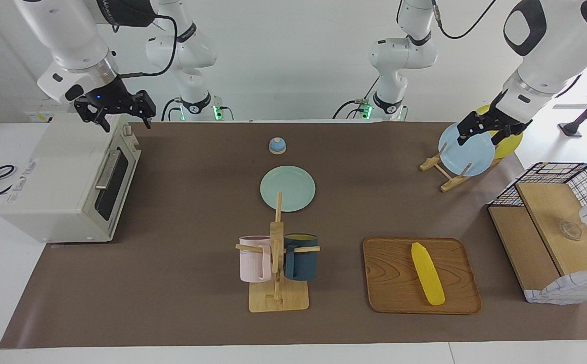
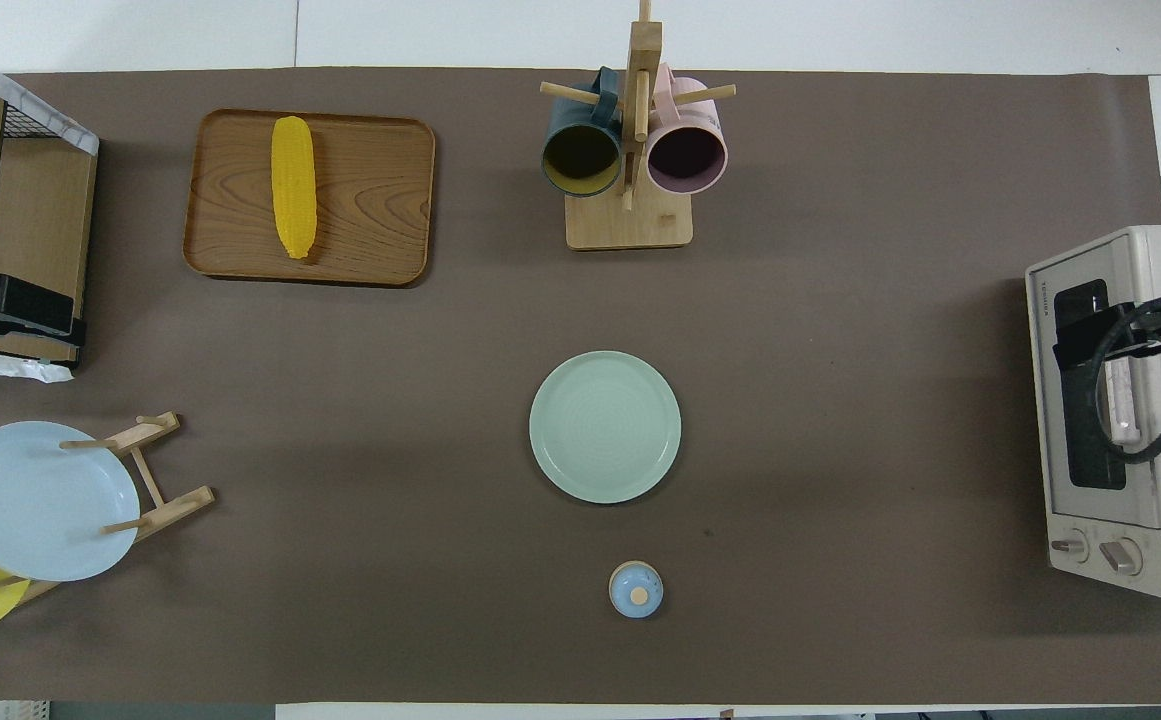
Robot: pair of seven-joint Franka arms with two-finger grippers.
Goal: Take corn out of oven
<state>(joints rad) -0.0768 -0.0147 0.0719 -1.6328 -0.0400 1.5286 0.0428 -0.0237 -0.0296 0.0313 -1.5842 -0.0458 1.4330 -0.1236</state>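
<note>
The left end effector [image 1: 485, 132] is held open and empty over the plate rack; the right end effector [image 1: 116, 112] is held open above the closed off-white toaster oven [image 1: 65, 177]. The slim bright yellow corn cob [image 1: 427, 273] is already laid on the wooden tray [image 1: 394, 283], so nothing appears to be left.

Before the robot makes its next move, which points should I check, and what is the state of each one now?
1. Corn out of oven: ok, it lies on the wooden tray.
2. Oven door shut: ok.
3. Left tool empty: ok, open, raised over the plate rack.
4. Right tool empty: ok, open, over the oven's top.
5. Corn inside the tray's rim: ok.
</note>
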